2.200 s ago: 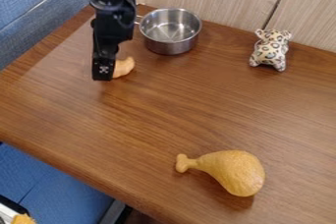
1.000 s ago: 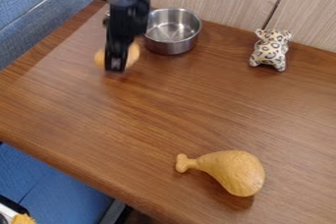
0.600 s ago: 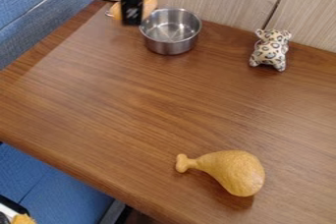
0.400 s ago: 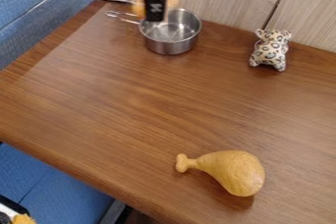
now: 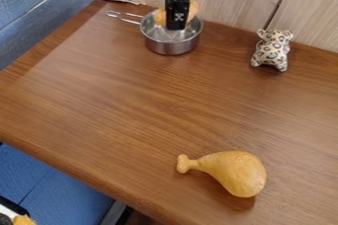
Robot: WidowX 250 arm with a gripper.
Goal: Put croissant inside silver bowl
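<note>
In the camera view, your gripper (image 5: pixel 176 25) is clasping the croissant (image 5: pixel 160 18), whose ends are poking out on both sides, at the silver bowl's (image 5: pixel 172 48) mouth. The spotted toy (image 5: pixel 271 50) is resting right of the bowl, and the drumstick (image 5: pixel 237 172) is lying on the table's (image 5: pixel 125 110) lower right.

No words, labels, brands or numbers can be read, a small white mark (image 5: pixel 179 17) is seen near the lower end of the black gripper (image 5: pixel 176 27), not clearly made out
</note>
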